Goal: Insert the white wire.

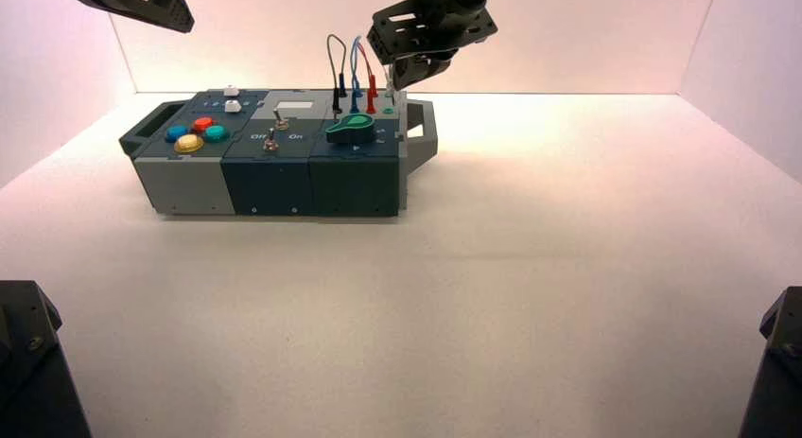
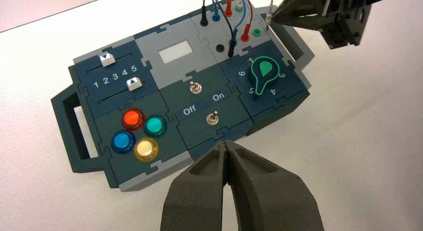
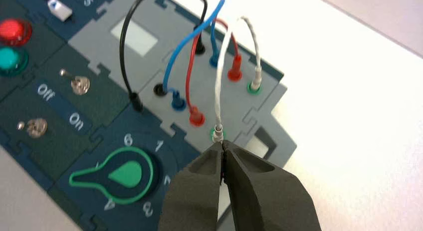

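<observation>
The right gripper (image 3: 223,142) is clenching a plug of the white wire (image 3: 219,91) above the right rear corner of the box (image 1: 270,159), its fingertips closed around the wire's near end. That white banana plug (image 3: 218,135) is hovering by the near green socket (image 2: 257,32), not touching it. The other white plug (image 3: 255,84) is sitting in the far green socket (image 3: 254,89), the wire arching between the two.

Beside it, the red looped wire (image 3: 188,74) and the blue looped wire (image 3: 180,46) are bridging sockets of their own colours. The black wire (image 3: 122,44) is standing in the rear black socket (image 3: 199,48) at one end, while its other plug (image 3: 135,101) is hanging out, near the open front black socket (image 3: 159,89).

In front of the sockets, the green-rimmed rotary knob (image 2: 264,74) is turning its narrow end toward the 5. Two metal toggle switches (image 2: 213,118) are flanking the "Off" and "On" lettering at the middle of the box, and red, green, blue and yellow buttons (image 2: 145,149) are clustering at front left, ahead of two white sliders (image 2: 134,83).

The left gripper (image 2: 225,143) is waiting at left above the worktop (image 1: 454,315), its fingers pressed together and holding nothing.
</observation>
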`<action>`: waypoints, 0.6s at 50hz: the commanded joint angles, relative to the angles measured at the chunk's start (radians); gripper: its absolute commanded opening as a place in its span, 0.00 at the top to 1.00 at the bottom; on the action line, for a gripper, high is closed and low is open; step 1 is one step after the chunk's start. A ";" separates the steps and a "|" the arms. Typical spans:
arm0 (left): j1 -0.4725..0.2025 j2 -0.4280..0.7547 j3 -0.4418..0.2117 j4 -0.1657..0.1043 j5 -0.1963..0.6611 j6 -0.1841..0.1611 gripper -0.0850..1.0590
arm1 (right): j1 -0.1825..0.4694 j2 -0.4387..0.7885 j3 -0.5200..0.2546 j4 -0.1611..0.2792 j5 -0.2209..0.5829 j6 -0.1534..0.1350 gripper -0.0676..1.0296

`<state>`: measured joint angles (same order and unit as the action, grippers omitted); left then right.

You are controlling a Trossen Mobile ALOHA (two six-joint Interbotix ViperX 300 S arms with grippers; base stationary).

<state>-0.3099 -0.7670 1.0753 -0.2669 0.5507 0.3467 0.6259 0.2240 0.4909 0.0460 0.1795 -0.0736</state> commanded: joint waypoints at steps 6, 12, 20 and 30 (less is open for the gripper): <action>-0.005 0.000 -0.012 0.002 -0.008 0.003 0.95 | 0.005 -0.063 -0.005 0.003 0.032 0.002 0.96; -0.003 0.000 -0.012 0.002 -0.008 0.003 0.95 | 0.005 -0.066 -0.002 0.005 0.029 0.002 0.96; -0.003 0.000 -0.011 0.002 -0.008 0.003 0.95 | 0.003 -0.075 -0.003 0.003 0.032 0.002 0.95; -0.003 0.000 -0.011 0.002 -0.008 0.003 0.95 | 0.000 -0.086 -0.025 0.005 0.101 0.002 0.52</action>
<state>-0.3099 -0.7670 1.0753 -0.2669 0.5507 0.3467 0.6289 0.1841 0.4970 0.0460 0.2577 -0.0736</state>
